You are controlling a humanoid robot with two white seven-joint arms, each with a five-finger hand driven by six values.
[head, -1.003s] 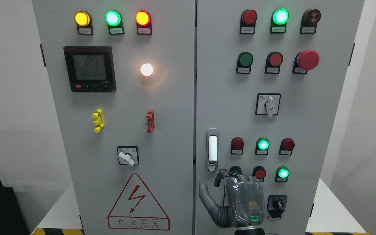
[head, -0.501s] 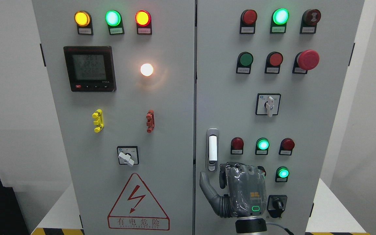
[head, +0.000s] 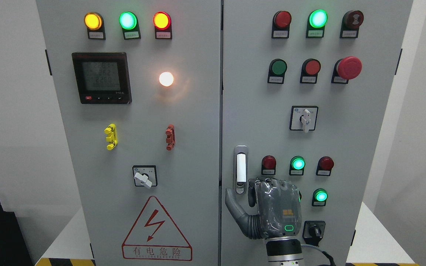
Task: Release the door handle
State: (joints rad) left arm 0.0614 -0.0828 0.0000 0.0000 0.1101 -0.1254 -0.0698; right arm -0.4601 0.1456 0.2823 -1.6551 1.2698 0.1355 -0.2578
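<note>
**Right hand raised beside the door handle of the control cabinet**

Since the earlier frames the right hand [head: 268, 207] has risen along the right-hand door [head: 346, 147], so that its knuckles now lie level with the lower end of the door handle [head: 240, 169] and its wrist cuff shows at the bottom edge. The hand enters from the bottom edge, right of the middle, with its back toward the camera. Its fingers [head: 252, 192] are curled over toward the door and close on nothing; the thumb [head: 233, 205] stands out to the left, its tip just left of the foot of the handle. Whether the thumb touches the handle cannot be told. The handle is an upright, silver-framed recess with a white lever, set at the left edge of the right-hand door, just right of the seam between the two doors. It sits flush and is not grasped. To the right of the handle runs a row of three lamps, the middle green lamp [head: 297, 163] lit; a second lit green lamp [head: 320, 195] shows just right of the hand. A black rotary switch [head: 313, 231] lies near the wrist on its right. On the left-hand door [head: 87, 184], a digital meter [head: 101, 77] and a red warning triangle [head: 156, 229] are well apart from the hand.
</note>
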